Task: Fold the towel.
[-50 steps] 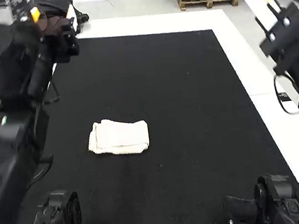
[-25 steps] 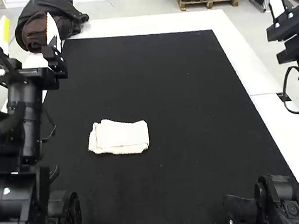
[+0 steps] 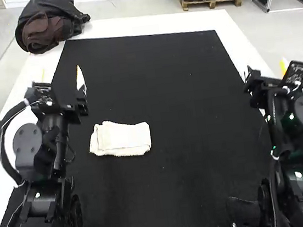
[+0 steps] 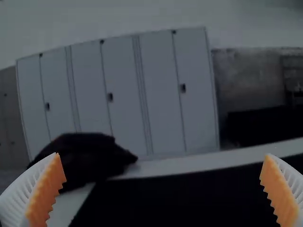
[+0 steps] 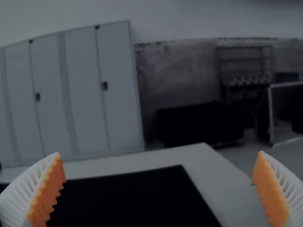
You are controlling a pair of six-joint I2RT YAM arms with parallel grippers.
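Towel (image 3: pixel 120 138) lies on the black mat (image 3: pixel 197 124) over the bench (image 3: pixel 146 23), roughly at eight o'clock from the mat's centre, folded into a small, layered oblong with its long side running from nine to three. Its compact shape suggests the folding is essentially finished, and it is probably left flat so the layers keep their place without support. The left pincer (image 4: pixel 162 156) is spread wide and empty, with the towel well apart at about five o'clock from it in the high view. The right pincer (image 5: pixel 159 153) is likewise spread with nothing between its pads; from there the towel sits towards eight. Both likely stand clear to avoid disturbing the fold; a careless brush could loosen its upper layer.
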